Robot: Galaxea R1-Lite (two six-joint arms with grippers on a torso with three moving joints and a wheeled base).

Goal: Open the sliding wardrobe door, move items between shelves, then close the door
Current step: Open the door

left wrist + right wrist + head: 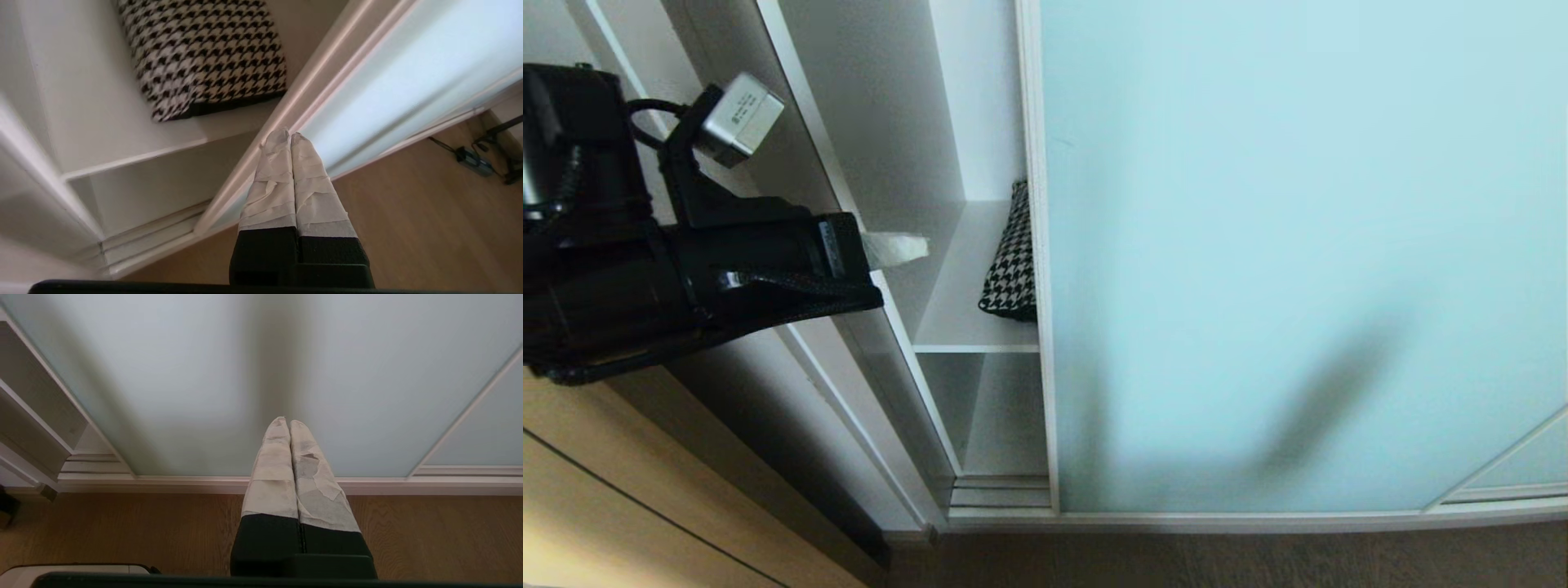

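Note:
The sliding wardrobe door (1298,245), frosted pale blue-green glass in a thin white frame, stands partly open and leaves a narrow gap on its left. In that gap a houndstooth cushion (1011,261) lies on a white shelf (956,310), its right part hidden behind the door. My left gripper (907,247) is shut and empty, its taped fingertips in front of the gap and left of the door's frame. In the left wrist view the gripper (290,136) lies over the edge of the door (408,73), below the cushion (204,53) and shelf (102,102). My right gripper (289,424) is shut, empty, low before the door (184,375).
Under the shelf is a lower compartment (996,408) above the bottom track (1001,494). The wardrobe's white side wall (849,204) runs close beside my left arm. A cable and black stand legs (474,159) lie on the wood floor (122,531).

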